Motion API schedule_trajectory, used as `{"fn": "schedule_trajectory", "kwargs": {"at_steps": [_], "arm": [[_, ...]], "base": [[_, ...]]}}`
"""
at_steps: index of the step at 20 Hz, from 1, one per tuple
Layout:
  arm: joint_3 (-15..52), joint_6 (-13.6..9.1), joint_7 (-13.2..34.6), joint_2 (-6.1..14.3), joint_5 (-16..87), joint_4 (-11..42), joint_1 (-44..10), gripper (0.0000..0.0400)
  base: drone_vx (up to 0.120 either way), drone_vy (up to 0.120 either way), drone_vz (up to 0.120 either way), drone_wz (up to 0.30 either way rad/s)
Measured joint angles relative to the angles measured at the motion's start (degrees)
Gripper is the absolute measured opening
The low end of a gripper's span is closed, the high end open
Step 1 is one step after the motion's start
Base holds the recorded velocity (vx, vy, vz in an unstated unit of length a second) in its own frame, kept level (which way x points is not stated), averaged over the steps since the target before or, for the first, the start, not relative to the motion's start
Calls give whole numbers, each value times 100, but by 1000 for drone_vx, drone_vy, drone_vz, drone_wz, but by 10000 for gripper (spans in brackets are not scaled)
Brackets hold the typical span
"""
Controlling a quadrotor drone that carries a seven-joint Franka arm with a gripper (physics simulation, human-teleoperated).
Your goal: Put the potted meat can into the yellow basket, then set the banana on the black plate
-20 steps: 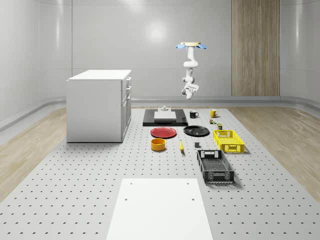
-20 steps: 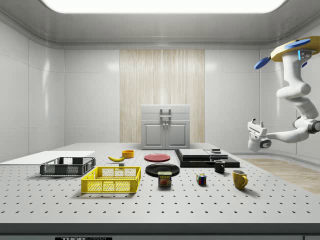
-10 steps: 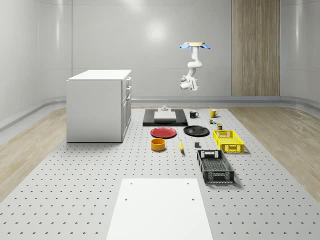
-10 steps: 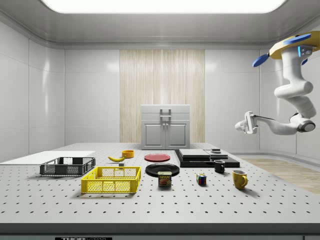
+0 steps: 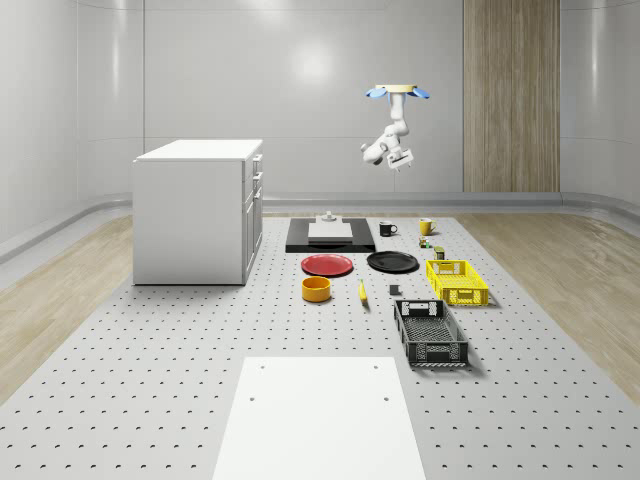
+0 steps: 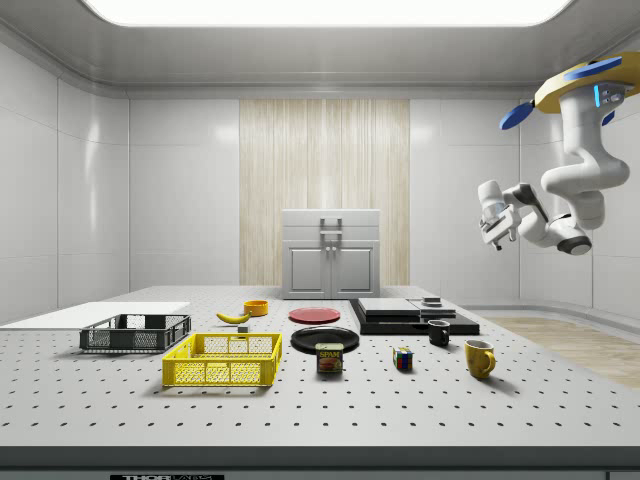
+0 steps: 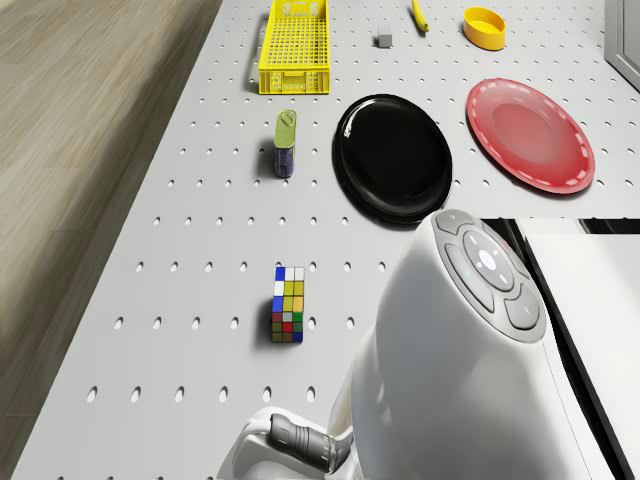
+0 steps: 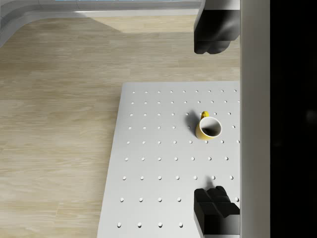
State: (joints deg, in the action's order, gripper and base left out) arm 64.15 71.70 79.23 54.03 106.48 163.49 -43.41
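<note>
The potted meat can [image 5: 439, 253] [image 6: 329, 358] [image 7: 285, 144] stands on the perforated table between the yellow basket [image 5: 461, 296] [image 6: 222, 373] [image 7: 293, 82] and the Rubik's cube. The black plate [image 5: 392, 262] [image 7: 392, 158] lies beside the can. The banana [image 5: 362, 291] [image 6: 233, 317] [image 7: 418, 14] lies further off, near a yellow bowl. The drone [image 5: 398, 91] [image 6: 585, 80] hovers high over the table's far end. My gripper [image 5: 398, 163] [image 6: 490, 222] [image 8: 212, 120] is held up in the air, open and holding nothing, well above a yellow mug [image 8: 208, 128].
A Rubik's cube [image 7: 288, 304], a black mug [image 5: 386, 228], a red plate [image 7: 529, 134] and a black slab with a white block [image 5: 330, 235] sit at the far end. A black crate [image 5: 430, 332] and a white cabinet [image 5: 198, 210] stand nearer.
The arm has folded upward, lifting the gripper from well above the table to somewhat higher up. The drone drifted slightly toward the whole-scene view's right. Nothing on the table moved.
</note>
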Motion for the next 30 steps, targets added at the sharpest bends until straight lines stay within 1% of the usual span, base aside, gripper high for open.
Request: {"fn": "schedule_trajectory", "kwargs": {"at_steps": [2, 5, 7, 10, 11, 18, 20, 23, 30], "arm": [[214, -194, 279, 128, 306, 111, -423, 400], [436, -383, 578, 296, 562, 194, -880, 400], [538, -451, 718, 393, 649, 220, -1092, 400], [648, -492, 869, 522, 706, 239, -1313, 400], [677, -494, 908, 561, 713, 241, -1368, 400], [821, -406, 1088, 809, 672, 241, -1609, 400], [851, -364, 1122, 874, 646, 237, -1650, 400], [890, -293, 1167, 969, 603, 232, -1702, 400], [968, -116, 1249, 1179, 496, 217, -1793, 400]], "base": [[120, 120, 0, 0], [120, 107, 0, 0], [120, 120, 0, 0], [120, 120, 0, 0], [120, 120, 0, 0], [120, 120, -120, 0], [120, 120, 0, 0], [120, 13, -13, 0], [120, 0, -120, 0]]}}
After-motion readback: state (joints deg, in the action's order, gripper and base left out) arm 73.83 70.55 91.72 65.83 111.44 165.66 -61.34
